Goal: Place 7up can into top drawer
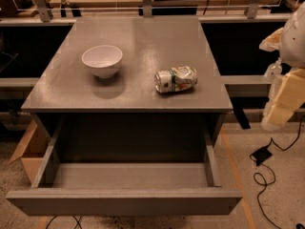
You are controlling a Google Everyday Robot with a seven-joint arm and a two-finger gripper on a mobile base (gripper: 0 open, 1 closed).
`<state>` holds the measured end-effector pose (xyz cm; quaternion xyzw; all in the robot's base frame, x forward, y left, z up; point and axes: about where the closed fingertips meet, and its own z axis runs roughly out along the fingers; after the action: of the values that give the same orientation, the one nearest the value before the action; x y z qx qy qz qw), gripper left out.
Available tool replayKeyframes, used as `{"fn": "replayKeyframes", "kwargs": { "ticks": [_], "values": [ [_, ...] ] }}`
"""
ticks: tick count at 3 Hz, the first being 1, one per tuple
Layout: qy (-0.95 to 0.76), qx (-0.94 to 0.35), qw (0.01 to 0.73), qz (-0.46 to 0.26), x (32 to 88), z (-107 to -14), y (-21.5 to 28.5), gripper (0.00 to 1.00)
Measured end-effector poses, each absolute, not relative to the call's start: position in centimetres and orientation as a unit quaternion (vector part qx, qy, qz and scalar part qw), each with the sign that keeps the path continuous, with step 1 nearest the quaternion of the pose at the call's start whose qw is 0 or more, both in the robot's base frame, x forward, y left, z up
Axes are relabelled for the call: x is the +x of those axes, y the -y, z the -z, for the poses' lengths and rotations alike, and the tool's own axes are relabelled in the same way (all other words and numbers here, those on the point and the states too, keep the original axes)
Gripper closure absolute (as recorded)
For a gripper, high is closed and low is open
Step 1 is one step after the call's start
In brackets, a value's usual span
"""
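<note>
Found can [176,79] lying on its side on counter [143,37], right of centre and near the front edge, long axis roughly left to right with a slight tilt. Noted silver-white body, green label, small red marks and a dented wall; one end facing left, print too small to read. Located it to the right of bowl [102,60], apart from it, not touching. Logged bowl as white and upright, set left of centre. Found drawer [125,200] pulled out below the counter's front edge, grey like the cabinet, wide and shallow, plain flat front panel nearest the camera. Could not make out the cabinet recess behind the drawer: too dark. Spotted claw [284,101] at the right edge of view, beside the counter and clear of it, about level with the can but well apart, cream-coloured and partly cut off by the frame; cannot tell how far open, or whether holding anything. Noted box [27,149] on the floor left of the drawer, half hidden by it, and cable [265,180] on the floor at right.
</note>
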<state>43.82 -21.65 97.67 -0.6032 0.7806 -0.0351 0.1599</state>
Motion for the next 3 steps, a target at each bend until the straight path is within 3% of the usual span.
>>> {"fn": "replayKeyframes", "kwargs": {
  "ticks": [1,3],
  "values": [
    [-0.778,-0.606,0.161,0.037,44.1,-97.8,21.5,0.0],
    [-0.738,-0.658,0.148,0.031,51.4,-96.2,17.8,0.0]
  ]
}}
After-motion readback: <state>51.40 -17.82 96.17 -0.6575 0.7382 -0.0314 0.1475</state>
